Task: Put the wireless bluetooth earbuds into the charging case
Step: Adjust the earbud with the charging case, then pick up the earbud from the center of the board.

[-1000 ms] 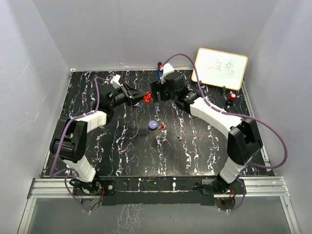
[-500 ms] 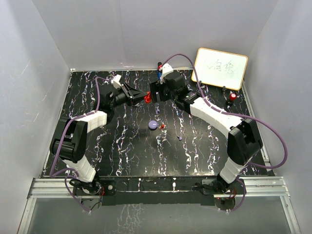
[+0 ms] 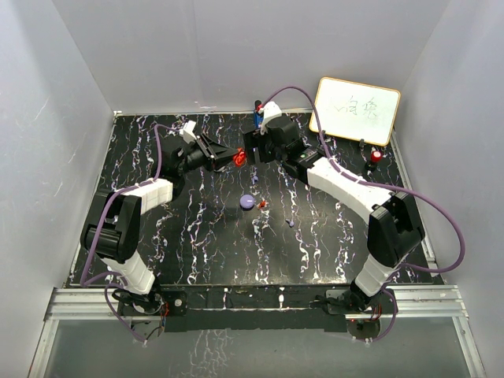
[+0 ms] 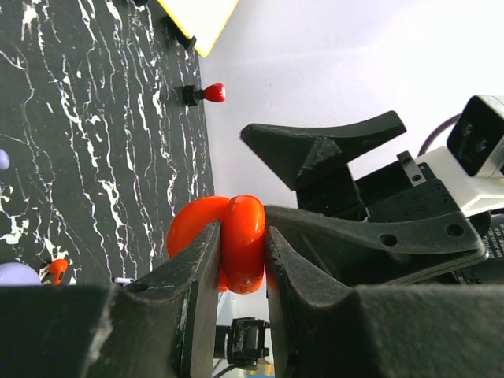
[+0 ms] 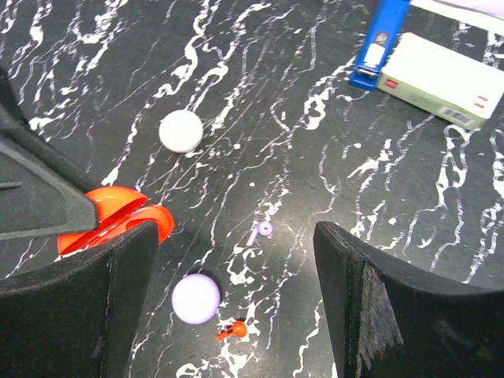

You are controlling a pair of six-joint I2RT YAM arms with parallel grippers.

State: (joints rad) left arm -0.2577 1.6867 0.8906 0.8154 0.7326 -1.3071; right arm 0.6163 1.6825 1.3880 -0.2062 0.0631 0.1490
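1. My left gripper (image 4: 241,256) is closed tight on the orange-red charging case (image 4: 197,228). Its two fingers pinch the case from both sides, with only the case's thickness between them.
2. In the top view the case is held up off the table (image 3: 181,236), toward the far middle.
3. The case shows two rounded shells, as if hinged open, but its inside is hidden in every view I have.
4. My right gripper (image 5: 238,232) is spread wide and holds nothing. The case sits just beside its left finger, partly covered by the other arm's finger.
5. A red earbud (image 5: 232,331) lies on the table just beside the purple puck (image 5: 195,299).
6. A purple earbud (image 5: 261,231) lies apart from those two and appears between my right fingers.
7. Both earbuds are too small for me to tell which way they lie.
8. A white puck (image 5: 180,131) sits farther off. A blue tool (image 5: 379,43) and a white box (image 5: 441,75) are cut off at the frame edge.
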